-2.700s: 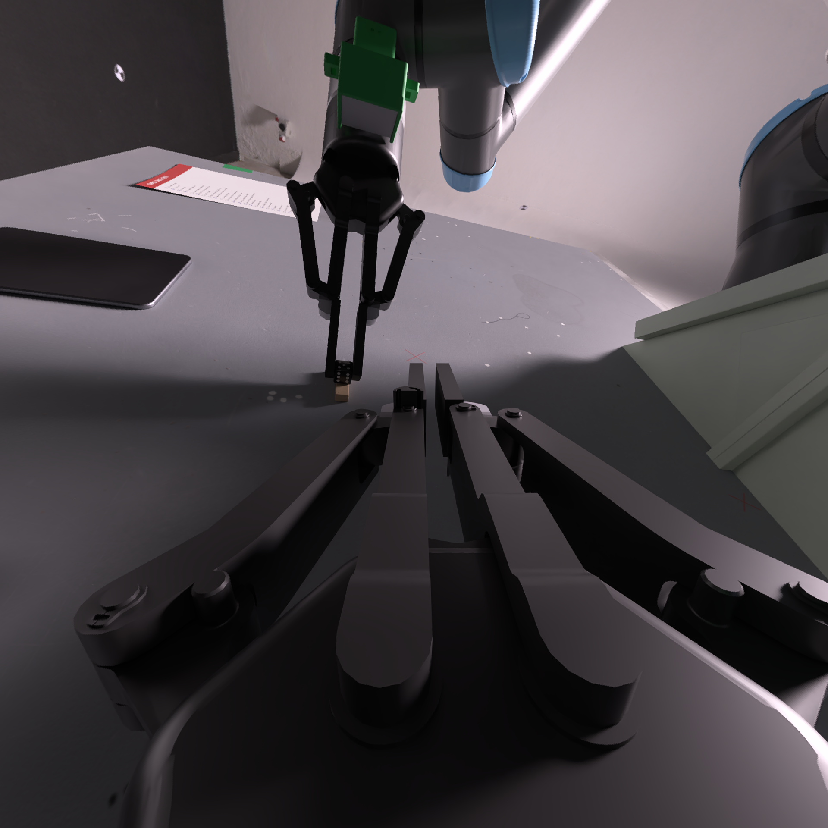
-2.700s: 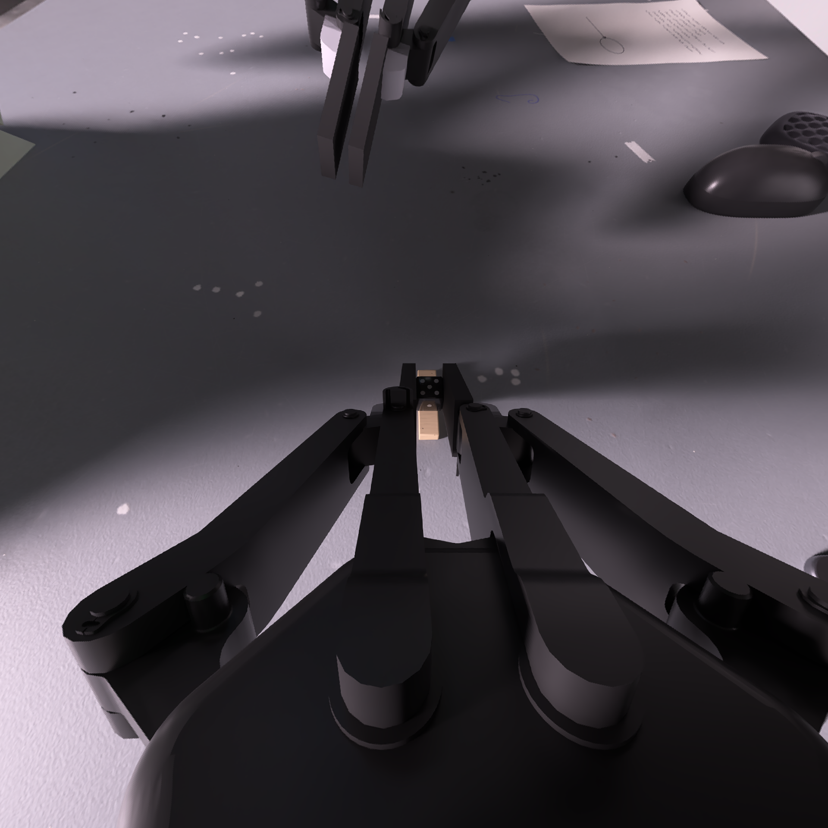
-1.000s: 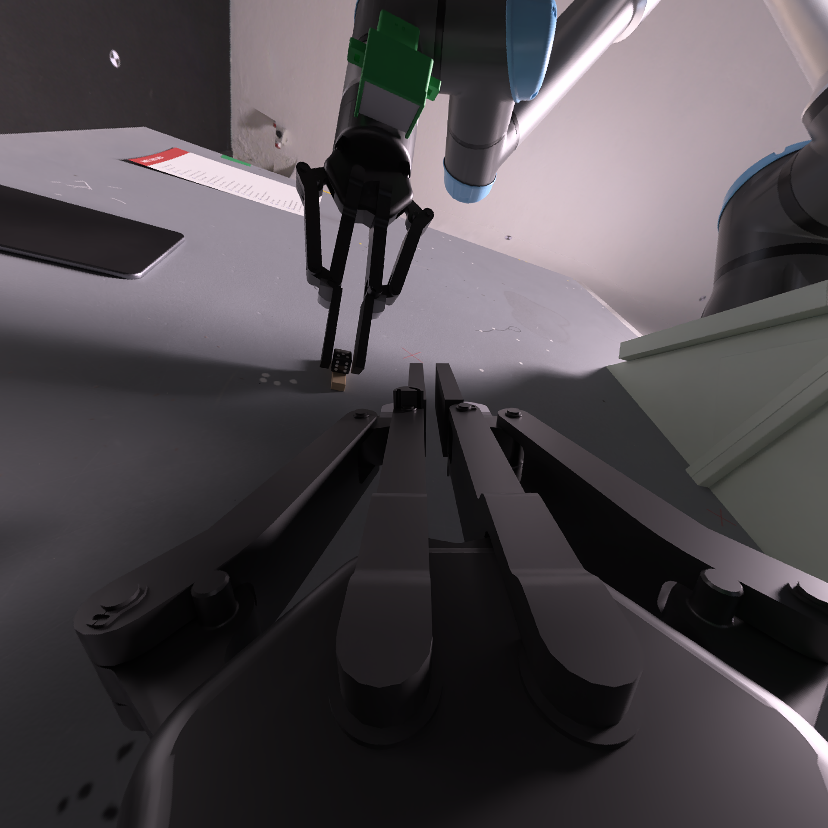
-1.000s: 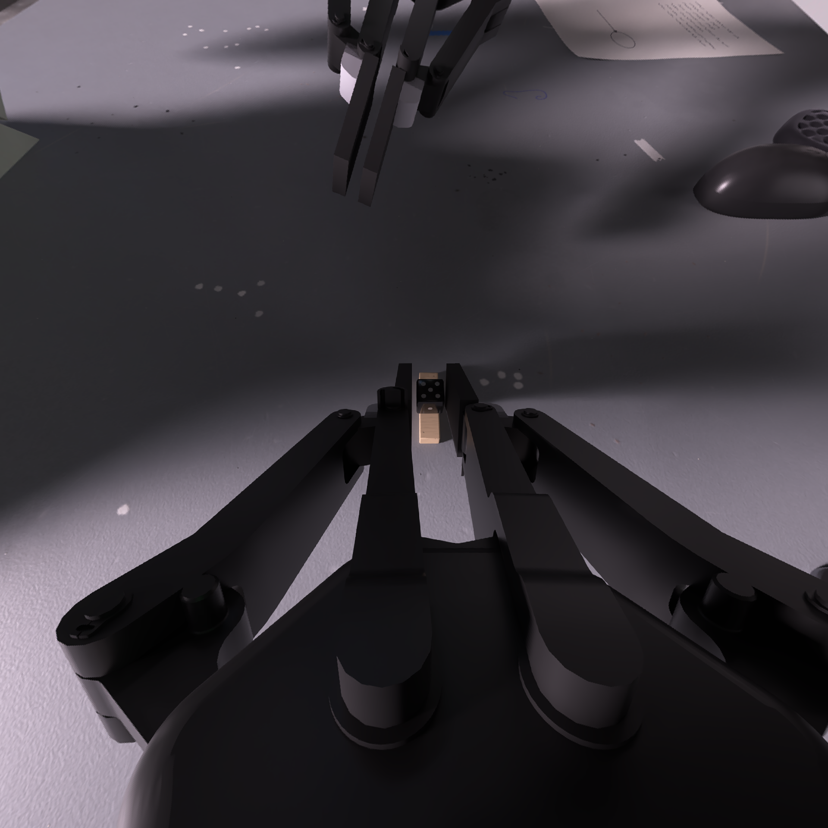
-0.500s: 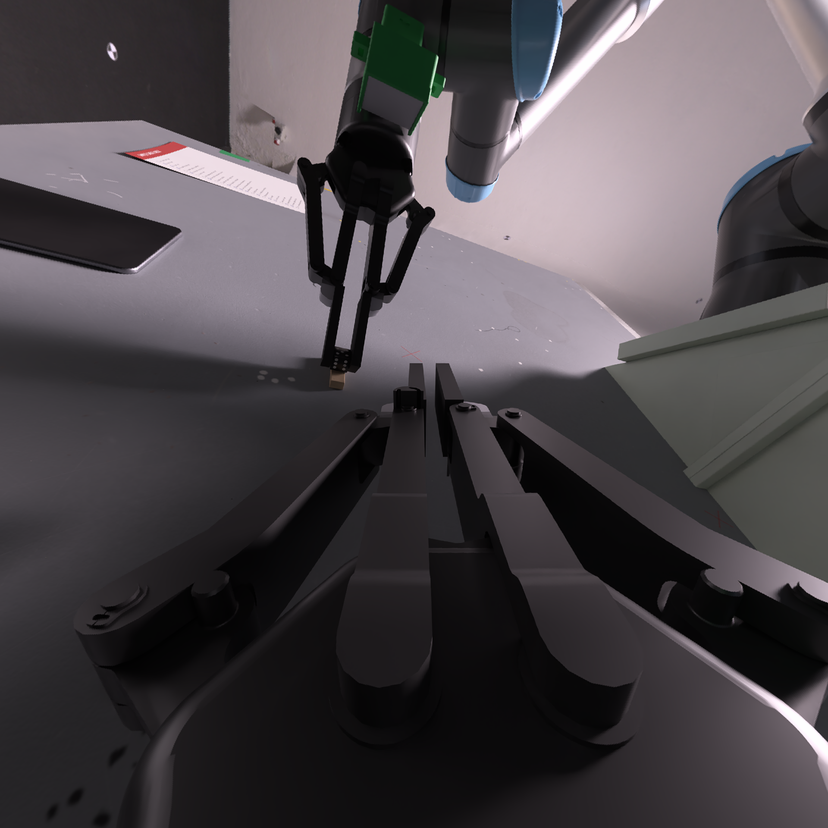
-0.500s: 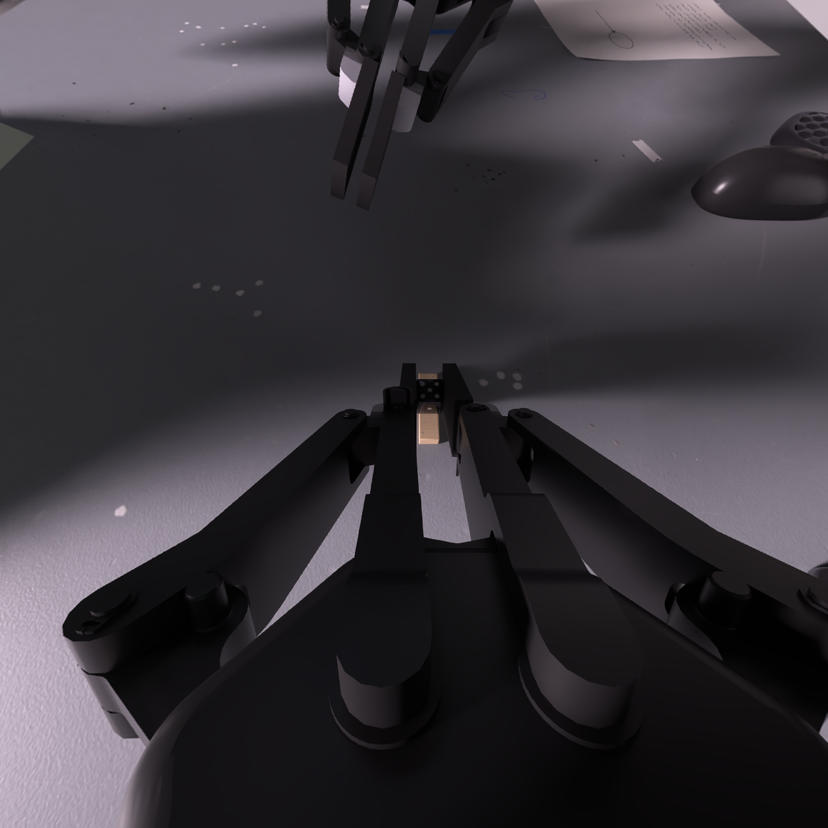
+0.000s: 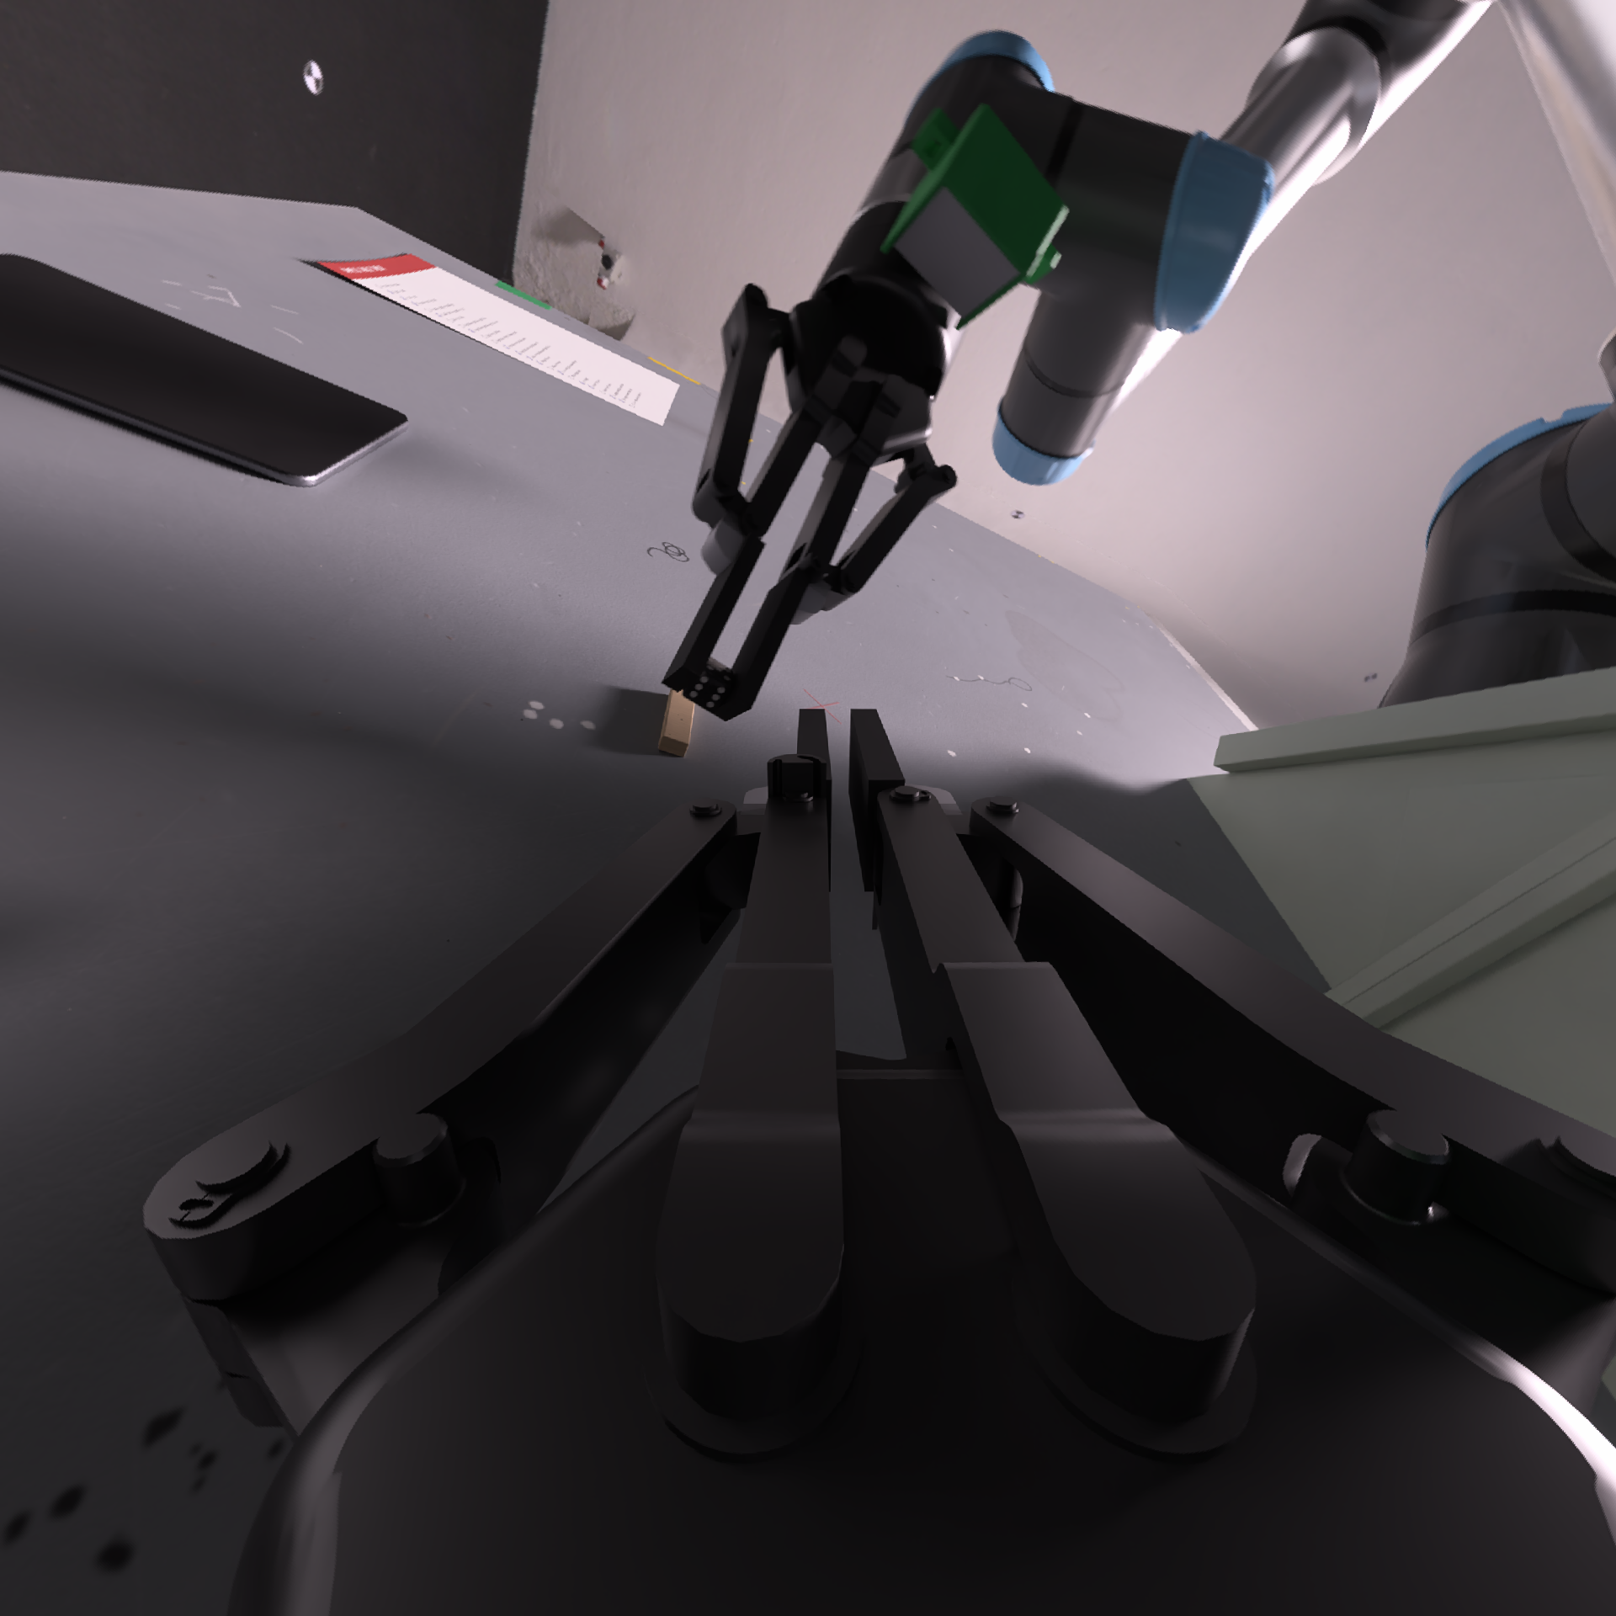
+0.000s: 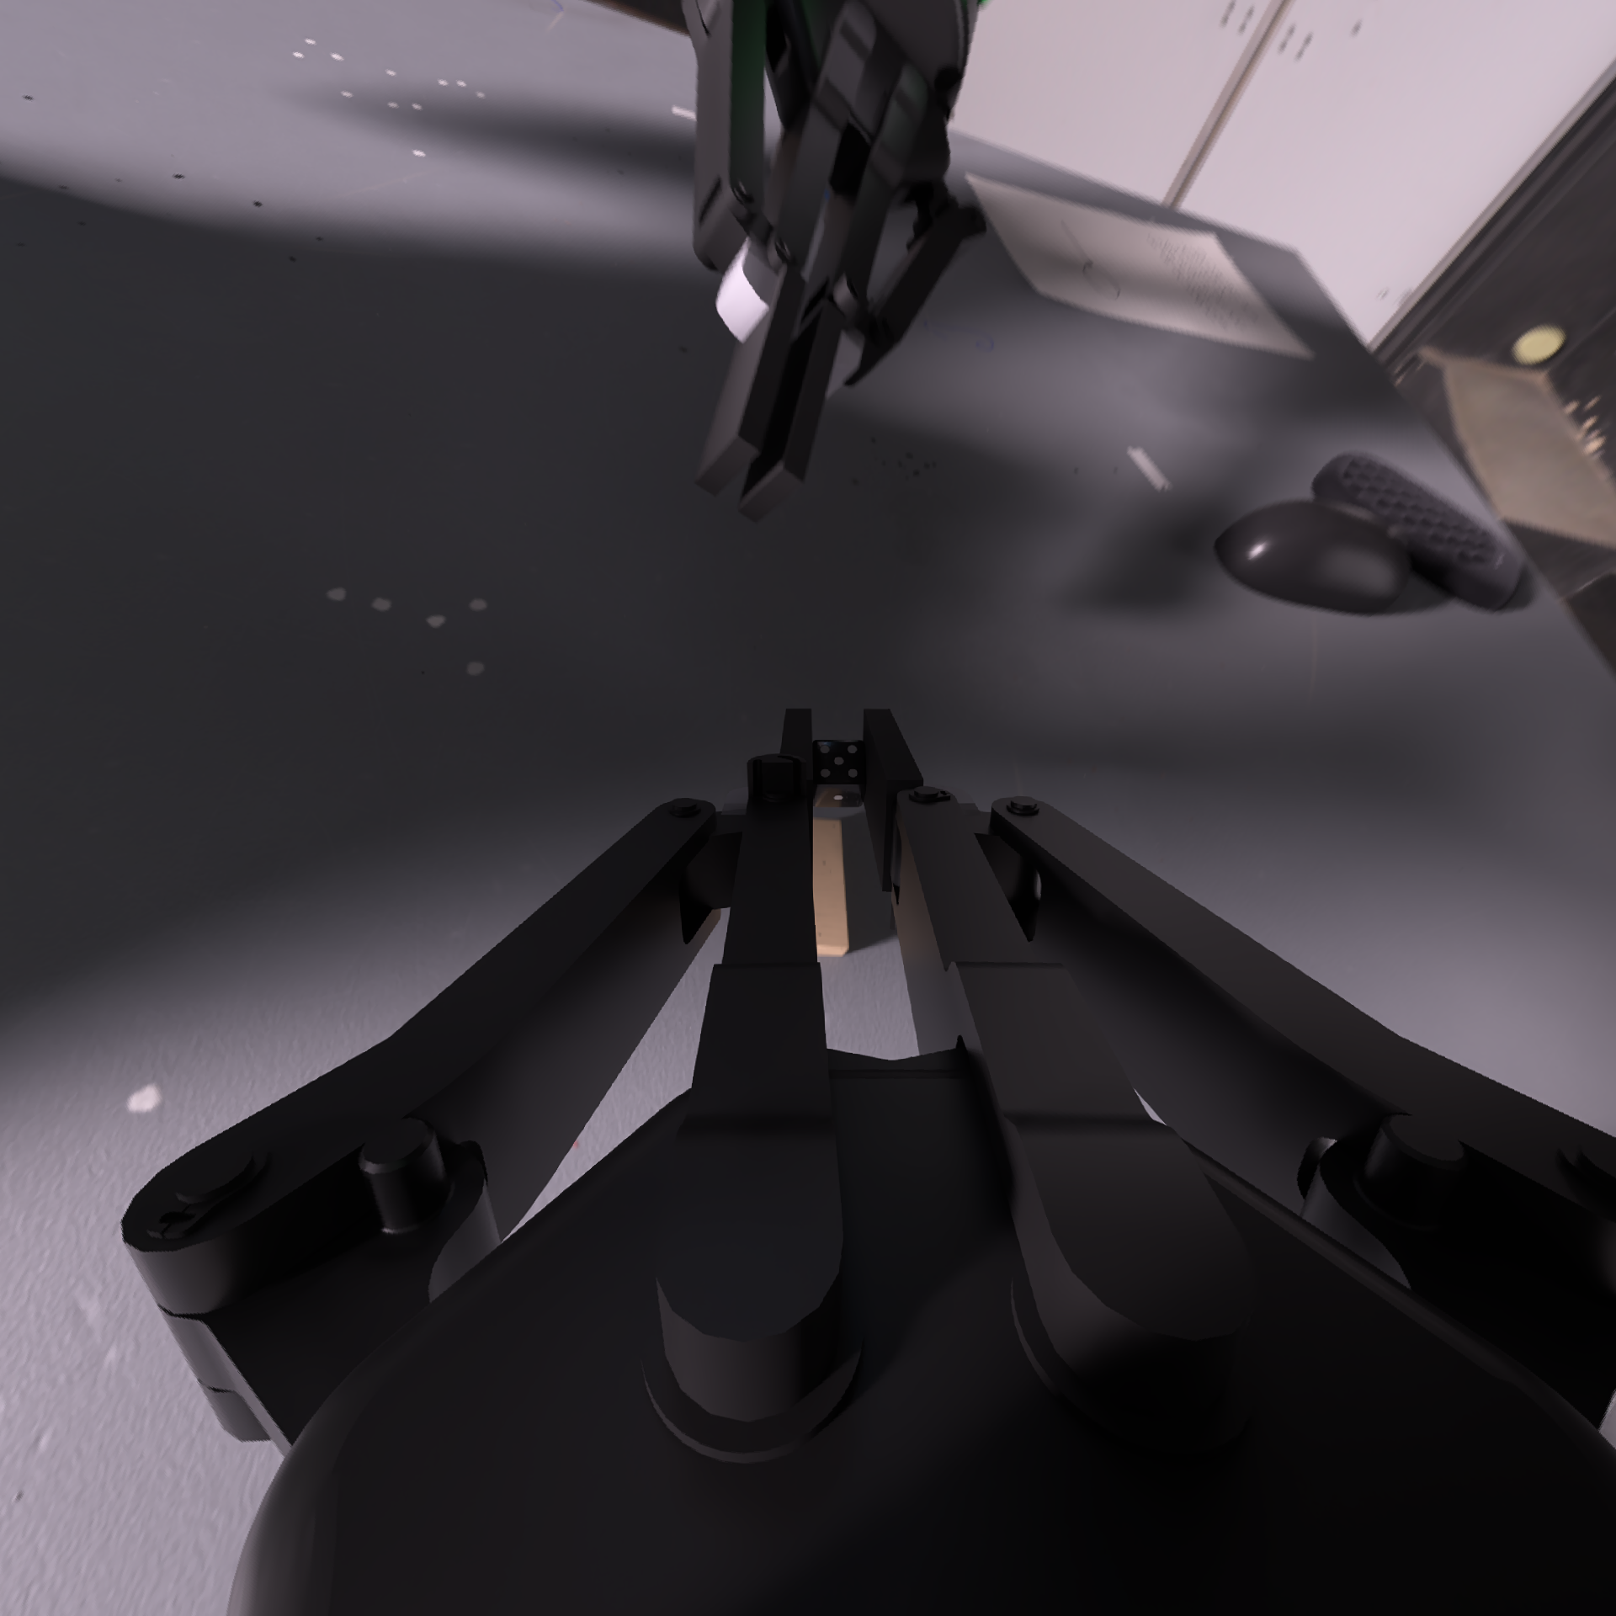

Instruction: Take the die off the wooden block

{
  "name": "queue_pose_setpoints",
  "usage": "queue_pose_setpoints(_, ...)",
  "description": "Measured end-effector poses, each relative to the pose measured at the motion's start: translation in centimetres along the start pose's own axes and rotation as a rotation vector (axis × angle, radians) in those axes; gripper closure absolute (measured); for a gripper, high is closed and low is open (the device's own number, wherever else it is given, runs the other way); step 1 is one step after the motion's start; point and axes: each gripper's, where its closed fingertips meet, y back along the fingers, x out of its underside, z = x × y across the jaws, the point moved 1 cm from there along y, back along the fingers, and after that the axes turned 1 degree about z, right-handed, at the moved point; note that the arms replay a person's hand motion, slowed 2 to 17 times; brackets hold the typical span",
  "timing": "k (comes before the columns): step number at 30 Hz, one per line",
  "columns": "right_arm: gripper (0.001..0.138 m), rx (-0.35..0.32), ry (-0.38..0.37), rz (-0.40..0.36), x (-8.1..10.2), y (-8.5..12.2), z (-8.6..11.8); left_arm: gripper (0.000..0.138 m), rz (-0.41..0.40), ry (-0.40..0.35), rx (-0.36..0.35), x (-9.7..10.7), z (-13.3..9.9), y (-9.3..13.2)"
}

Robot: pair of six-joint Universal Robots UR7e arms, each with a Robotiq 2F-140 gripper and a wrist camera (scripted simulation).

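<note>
Clutter on the grey table (image 7: pixel 367 612)

Taking the table as landmark: a flat black tablet (image 7: pixel 175 376) lies at its far left part in the left wrist view, and a white sheet with a red header band (image 7: pixel 498 337) lies beyond the tablet, near the back edge. A pale green box (image 7: pixel 1443 874) stands at the right side. In the right wrist view, a glossy black mouse (image 8: pixel 1312 564) sits on the table's right part, touching a dimpled black pad (image 8: pixel 1417 529); another printed white sheet (image 8: pixel 1145 271) lies farther back, and a brownish box (image 8: pixel 1539 446) stands at the right edge
</note>
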Motion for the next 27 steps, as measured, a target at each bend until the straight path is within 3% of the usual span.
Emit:
queue_pose_setpoints(6, 0.123, 0.103, 0.134, -0.043, -3.1, 0.4, 0.5, 0.131, -0.023, 0.052, -0.004, -0.2, 0.2, 0.2)
queue_pose_setpoints(12, 0.123, 0.207, 0.324, -0.027, -5.6, 0.7, 1.3, 0.131, -0.056, 0.099, 0.011, -0.5, 0.3, 0.4)
queue_pose_setpoints(19, 0.123, 0.301, 0.516, 0.030, -7.0, 0.5, 2.1, 0.131, -0.064, 0.130, 0.050, -0.5, 0.1, 0.5)
queue_pose_setpoints(27, 0.123, 0.334, 0.627, 0.041, -7.8, 0.2, 2.8, 0.131, -0.037, 0.151, 0.070, -0.3, -0.2, 0.4)
